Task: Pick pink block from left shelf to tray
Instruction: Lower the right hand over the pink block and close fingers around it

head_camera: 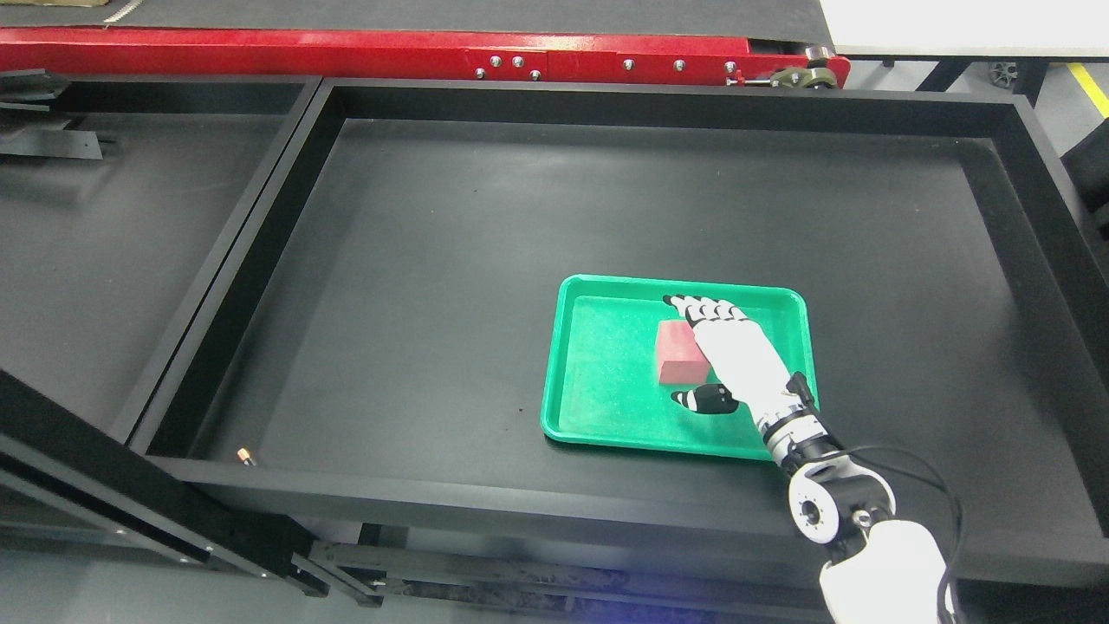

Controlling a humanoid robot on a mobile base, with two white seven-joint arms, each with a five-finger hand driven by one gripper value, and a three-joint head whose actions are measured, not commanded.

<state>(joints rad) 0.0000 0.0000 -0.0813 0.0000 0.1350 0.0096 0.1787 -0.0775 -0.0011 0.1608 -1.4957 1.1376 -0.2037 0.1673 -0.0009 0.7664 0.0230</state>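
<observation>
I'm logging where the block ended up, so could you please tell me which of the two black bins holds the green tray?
The large right bin, where the right hand rests over the pink block in the green tray. The left bin has none.

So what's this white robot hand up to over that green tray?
The robot's right hand is reaching into a green tray that sits in a big black bin. A pink block lies on the tray floor, and the hand is spread over its right side, fingers above it and thumb below. The hand is open and is not gripping the block. The left arm is out of sight.
</observation>
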